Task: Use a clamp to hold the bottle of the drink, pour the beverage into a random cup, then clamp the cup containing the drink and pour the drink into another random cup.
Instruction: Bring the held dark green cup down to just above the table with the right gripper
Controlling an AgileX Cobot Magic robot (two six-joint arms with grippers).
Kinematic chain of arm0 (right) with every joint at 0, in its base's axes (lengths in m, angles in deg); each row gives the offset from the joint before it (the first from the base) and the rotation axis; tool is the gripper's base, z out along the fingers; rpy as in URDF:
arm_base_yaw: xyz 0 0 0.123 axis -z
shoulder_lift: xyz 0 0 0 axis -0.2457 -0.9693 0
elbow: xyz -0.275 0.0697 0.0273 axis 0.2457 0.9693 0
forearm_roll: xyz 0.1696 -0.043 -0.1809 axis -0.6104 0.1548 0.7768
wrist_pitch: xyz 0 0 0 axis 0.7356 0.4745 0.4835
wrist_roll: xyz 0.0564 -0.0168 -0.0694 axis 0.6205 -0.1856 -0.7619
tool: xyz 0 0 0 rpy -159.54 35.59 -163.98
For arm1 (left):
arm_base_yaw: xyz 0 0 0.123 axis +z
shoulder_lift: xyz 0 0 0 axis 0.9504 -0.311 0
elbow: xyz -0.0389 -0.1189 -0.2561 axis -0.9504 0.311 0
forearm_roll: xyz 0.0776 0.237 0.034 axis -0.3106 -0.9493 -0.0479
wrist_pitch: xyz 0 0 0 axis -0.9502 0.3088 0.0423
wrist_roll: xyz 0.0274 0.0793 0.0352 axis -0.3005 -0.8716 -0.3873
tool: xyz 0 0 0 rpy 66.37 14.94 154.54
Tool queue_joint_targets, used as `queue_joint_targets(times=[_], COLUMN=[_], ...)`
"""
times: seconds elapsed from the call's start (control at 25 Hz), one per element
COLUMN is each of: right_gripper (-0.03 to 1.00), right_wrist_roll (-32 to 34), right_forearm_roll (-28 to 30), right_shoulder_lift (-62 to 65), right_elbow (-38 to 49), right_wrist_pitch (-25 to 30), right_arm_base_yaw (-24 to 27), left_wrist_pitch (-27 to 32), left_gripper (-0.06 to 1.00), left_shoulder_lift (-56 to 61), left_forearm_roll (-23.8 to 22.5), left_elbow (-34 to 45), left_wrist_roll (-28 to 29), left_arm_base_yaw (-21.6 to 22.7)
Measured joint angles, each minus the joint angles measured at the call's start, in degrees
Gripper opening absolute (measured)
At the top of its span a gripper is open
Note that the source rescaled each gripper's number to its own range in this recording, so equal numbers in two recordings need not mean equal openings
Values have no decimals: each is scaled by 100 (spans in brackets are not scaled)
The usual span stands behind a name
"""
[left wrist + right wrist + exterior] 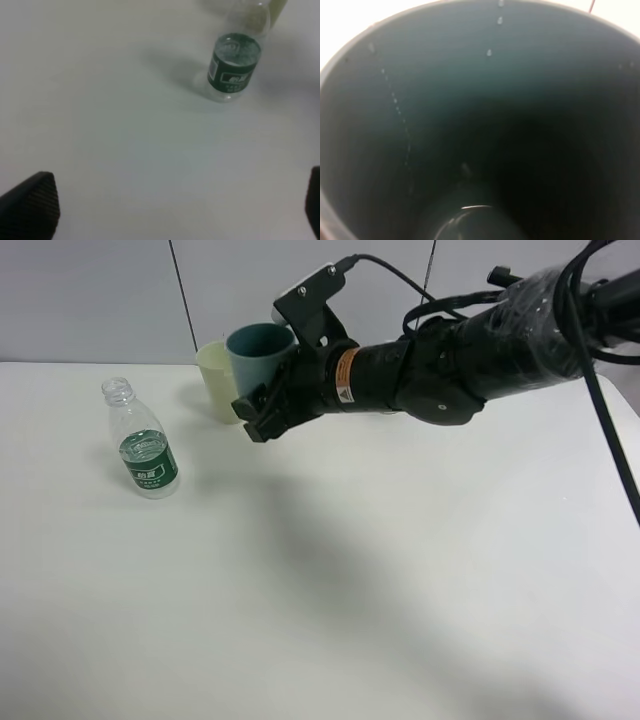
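A clear plastic bottle with a green label stands uncapped on the left of the white table; it also shows in the left wrist view. A teal cup is held up in the air beside a pale yellow cup at the back. My right gripper reaches across and is shut on the teal cup's rim. The right wrist view looks down into the teal cup, with droplets on its wall and a little liquid at the bottom. My left gripper is open and empty, well short of the bottle.
The white table spreads wide in front of the cups and bottle. The right arm hangs over the back right of the table. A grey wall stands behind.
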Motion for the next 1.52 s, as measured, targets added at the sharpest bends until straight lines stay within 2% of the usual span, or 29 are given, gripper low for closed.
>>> queue_joint_targets(times=[0.2, 0.4, 0.6, 1.24, 1.52], right_gripper=[0, 0, 0, 0, 0], right_wrist_roll=[-247, -1191, -1814, -1920, -1968], right_forearm_roll=[-637, -1616, -1907, -2545, -2586], right_shoulder_lift=[0, -145, -395, -1448, -1535], right_elbow=[552, 1072, 1489, 1528, 1523], right_wrist_pitch=[-544, -1557, -2226, -2834, -3013], right_arm_base_yaw=[181, 204, 204, 204, 204], left_wrist_pitch=[0, 0, 0, 0, 0], left_gripper=[100, 100, 100, 100, 100], left_shoulder_lift=[0, 0, 0, 0, 0], left_forearm_roll=[0, 0, 0, 0, 0], left_elbow=[0, 0, 0, 0, 0], left_wrist_roll=[0, 0, 0, 0, 0], left_arm_base_yaw=[0, 0, 0, 0, 0])
